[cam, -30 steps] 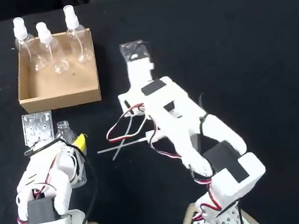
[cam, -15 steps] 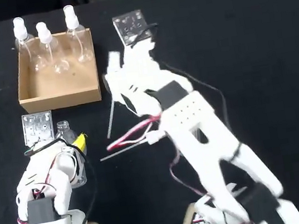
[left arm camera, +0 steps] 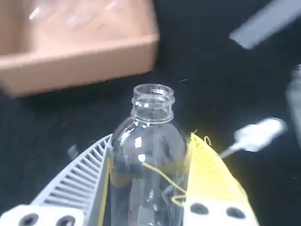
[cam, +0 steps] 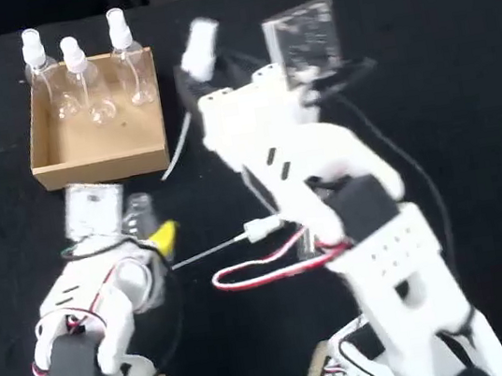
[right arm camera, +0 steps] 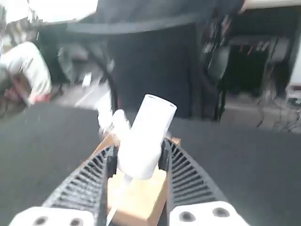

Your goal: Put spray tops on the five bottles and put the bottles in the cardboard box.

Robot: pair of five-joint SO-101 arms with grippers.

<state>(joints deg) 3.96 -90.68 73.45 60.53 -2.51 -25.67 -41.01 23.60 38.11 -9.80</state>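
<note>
1. Three bottles (cam: pixel 77 67) with spray tops already on stand in the cardboard box (cam: pixel 100 160), along its far side. By that count the job looks a little past halfway.
2. The step in hand is capping a fourth. The left jaws are closed around the body of an open bottle (left arm camera: pixel 149 155), whose bare neck stands clear of them, near the box's front wall.
3. The right jaws are pinched on a white spray top (right arm camera: pixel 143 136). It is held up off the black surface (cam: pixel 460 71) by the box's right corner, well apart from the open bottle.
4. A thin dip tube (cam: pixel 177 147) seems to hang from that top toward the surface, though it is blurred.
5. The next move, as I judge it, is to bring the top over the open neck and thread the tube in first. Then seat and turn the top while the left jaws hold the bottle steady.
6. One more spray top (cam: pixel 256 232) lies loose on the surface between the arms, likely meant for the last bottle.
</note>
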